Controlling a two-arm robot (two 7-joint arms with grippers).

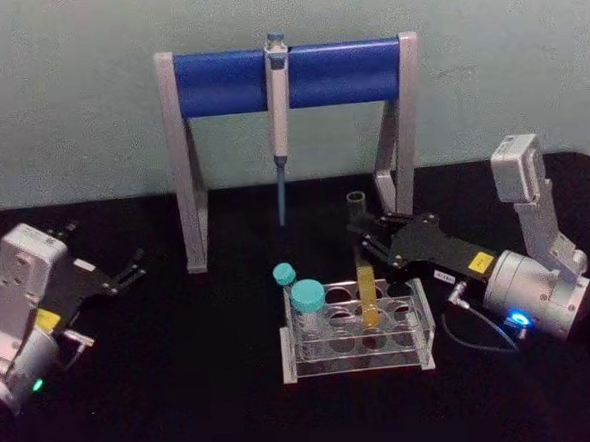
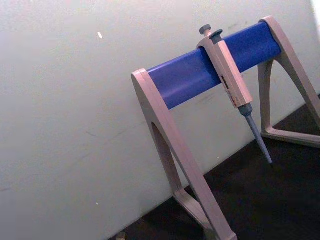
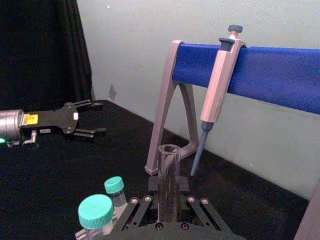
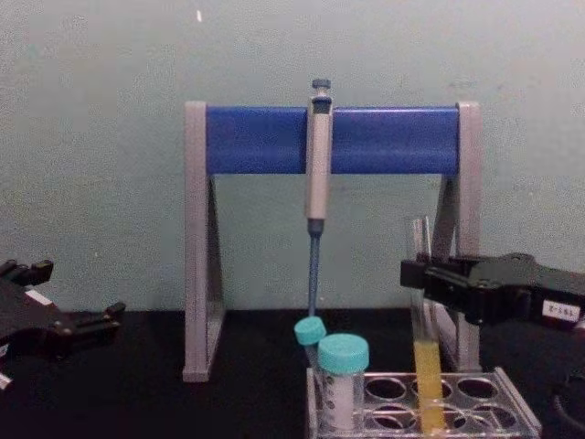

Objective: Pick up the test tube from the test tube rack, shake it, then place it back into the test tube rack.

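**Right end effector closed on the test tube standing in the rack**

The test tube [image 1: 366, 277] stands upright in a back-row hole of the test tube rack [image 1: 359, 362], its yellow-orange liquid filling the lower part. The right end effector [image 1: 361, 239] grips the tube above the rack, fingers closed against the glass on both sides. The chest view shows the tube's full height from the side, liquid [image 4: 428, 384] below and clear glass above the right end effector [image 4: 419, 277]; the rack [image 4: 512, 416] is cut off at the lower edge there. The right wrist view looks along the fingers at the tube's open rim [image 3: 169, 149], but the liquid and the rack lie hidden beneath the end effector body. Two teal-capped tubes [image 1: 307, 298] stand at the rack's left end.

The left end effector [image 1: 133, 271] hovers well to the left of the rack, above the black surface [image 1: 185, 388], fingers spread apart. Behind the rack stands a grey-legged stand [image 1: 187, 167] with a blue crossbar, a pipette [image 1: 278, 92] hanging from it; the left wrist view shows the stand [image 2: 175, 145] and pipette [image 2: 232, 82] tilted, with the stand's far leg cut off.
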